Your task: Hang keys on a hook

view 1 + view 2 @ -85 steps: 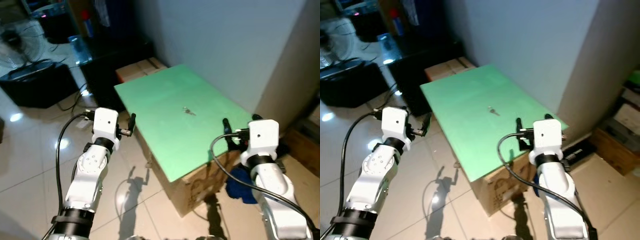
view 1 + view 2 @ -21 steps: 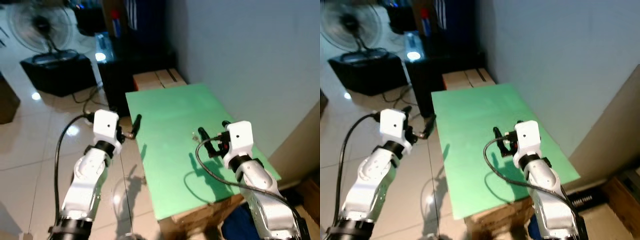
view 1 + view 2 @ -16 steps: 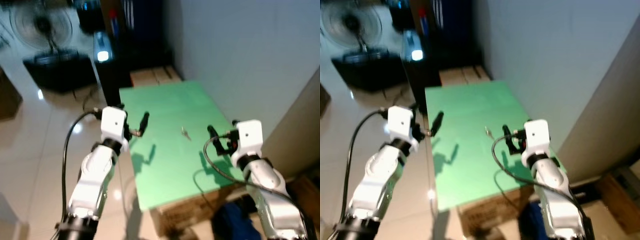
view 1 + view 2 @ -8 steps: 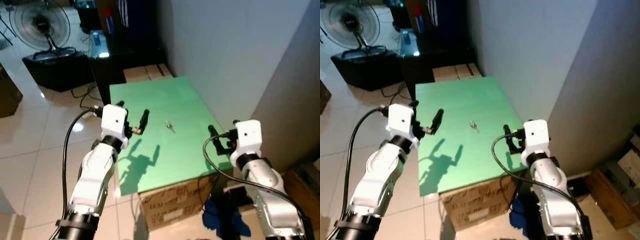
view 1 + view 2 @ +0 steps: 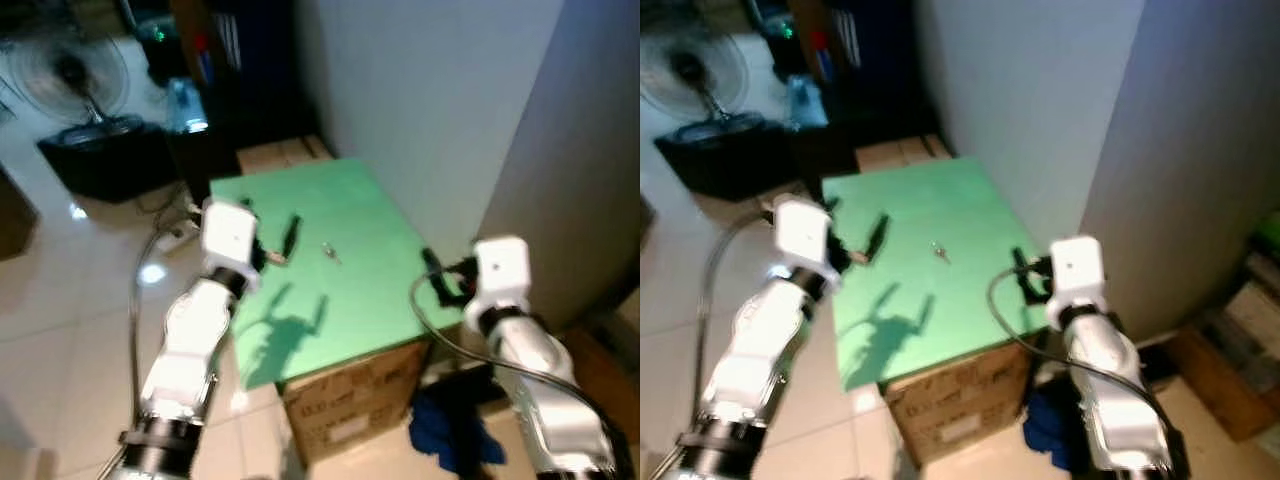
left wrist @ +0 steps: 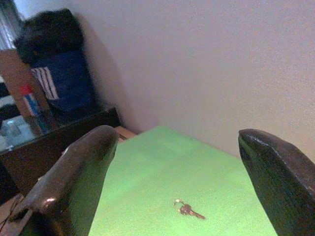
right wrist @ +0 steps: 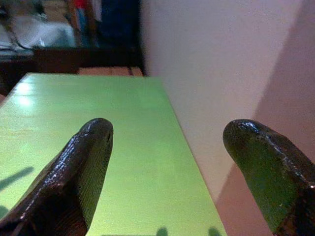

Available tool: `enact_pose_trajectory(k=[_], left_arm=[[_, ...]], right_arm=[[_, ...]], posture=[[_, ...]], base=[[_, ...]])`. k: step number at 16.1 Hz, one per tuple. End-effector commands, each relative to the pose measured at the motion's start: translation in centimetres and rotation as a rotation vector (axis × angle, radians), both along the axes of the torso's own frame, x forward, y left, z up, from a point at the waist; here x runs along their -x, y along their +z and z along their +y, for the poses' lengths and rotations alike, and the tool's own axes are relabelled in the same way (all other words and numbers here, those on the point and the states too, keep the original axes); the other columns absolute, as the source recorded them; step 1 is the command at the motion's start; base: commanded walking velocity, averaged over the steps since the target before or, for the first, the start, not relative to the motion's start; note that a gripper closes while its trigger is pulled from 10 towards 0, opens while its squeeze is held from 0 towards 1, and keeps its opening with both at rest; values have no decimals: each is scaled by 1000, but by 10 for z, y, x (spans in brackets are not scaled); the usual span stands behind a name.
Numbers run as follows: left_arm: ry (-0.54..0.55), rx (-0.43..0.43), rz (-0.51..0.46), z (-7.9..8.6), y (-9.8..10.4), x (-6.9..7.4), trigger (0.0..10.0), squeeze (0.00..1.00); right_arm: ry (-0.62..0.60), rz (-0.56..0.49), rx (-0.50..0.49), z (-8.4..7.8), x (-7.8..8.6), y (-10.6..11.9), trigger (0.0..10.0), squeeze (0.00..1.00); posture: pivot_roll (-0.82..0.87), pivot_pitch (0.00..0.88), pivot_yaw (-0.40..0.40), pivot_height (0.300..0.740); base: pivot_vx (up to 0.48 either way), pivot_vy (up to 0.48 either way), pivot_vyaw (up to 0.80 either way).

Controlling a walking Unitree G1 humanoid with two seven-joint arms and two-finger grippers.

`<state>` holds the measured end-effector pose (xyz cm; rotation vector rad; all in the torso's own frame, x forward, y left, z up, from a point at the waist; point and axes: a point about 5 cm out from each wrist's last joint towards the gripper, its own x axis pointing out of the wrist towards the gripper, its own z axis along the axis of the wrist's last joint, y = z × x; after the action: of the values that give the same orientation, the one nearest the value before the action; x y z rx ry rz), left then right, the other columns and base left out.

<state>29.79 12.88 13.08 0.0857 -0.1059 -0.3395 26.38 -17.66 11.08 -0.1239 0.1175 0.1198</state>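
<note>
Closer in now than half a second back, view blurred. Small metal keys (image 5: 329, 252) at centre frame on flat green board (image 5: 350, 300), ungrasped. Left gripper (image 5: 288, 238) spread wide just left of keys, right gripper (image 5: 437, 275) spread too, lower right. Pickup pending.

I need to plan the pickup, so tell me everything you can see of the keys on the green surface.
The keys are a small metallic bunch: a pale ring with at least one darker key pointing away from it. They lie flat on the green board that tops a cardboard box, roughly mid-board, and nothing else touches them. They sit ahead of the open left gripper, framed between its fingers in the left wrist view. Finer detail is too small to tell.
</note>
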Motion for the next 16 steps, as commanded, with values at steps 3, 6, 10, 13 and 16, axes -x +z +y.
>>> enact_pose_trajectory(k=[3,6,10,13,16], left_arm=[[32,-11,-11,11,4,-3,10000,0],[39,-10,-14,12,3,-3,10000,0],[54,-23,-6,14,1,-2,10000,0],[70,-26,-2,16,1,-1,10000,0],[80,-32,7,17,0,-1,10000,0]], right_arm=[[36,-21,14,6,-5,6,10000,0],[57,-22,22,7,-6,7,10000,0],[112,5,-4,10,-5,5,10000,0],[208,11,17,17,-1,3,10000,0],[176,0,5,15,-7,4,10000,0]], posture=[[-111,0,55,740],[-109,0,49,740],[-103,0,40,740],[-93,0,32,740],[-86,0,35,740]], base=[[352,0,0],[351,0,410],[338,0,538],[176,0,0],[0,0,0]])
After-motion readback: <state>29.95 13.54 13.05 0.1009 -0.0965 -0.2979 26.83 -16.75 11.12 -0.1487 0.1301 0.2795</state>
